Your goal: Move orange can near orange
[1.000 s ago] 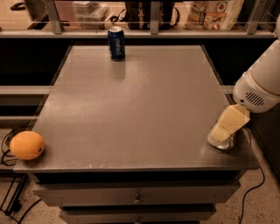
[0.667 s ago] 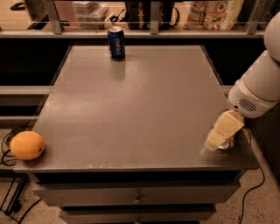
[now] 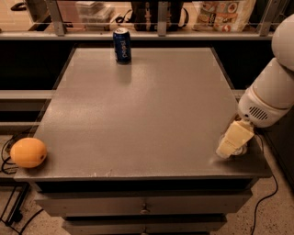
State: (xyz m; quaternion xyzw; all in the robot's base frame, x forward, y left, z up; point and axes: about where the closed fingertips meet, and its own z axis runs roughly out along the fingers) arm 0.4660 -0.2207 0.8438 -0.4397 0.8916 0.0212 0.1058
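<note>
The orange [image 3: 28, 152] lies at the front left corner of the grey table [image 3: 147, 114]. My gripper [image 3: 231, 143], cream-coloured on a white arm, is down at the table's front right corner, far from the orange. The orange can is not visible; it may be hidden behind the gripper, but I cannot tell.
A blue Pepsi can [image 3: 122, 45] stands upright at the table's back edge, left of centre. A railing and a shelf with bags and boxes [image 3: 220, 13] run behind the table. Drawers sit under the table's front edge. Cables lie on the floor at both sides.
The gripper has lowered a little at the right corner. The orange and the Pepsi can have not moved.
</note>
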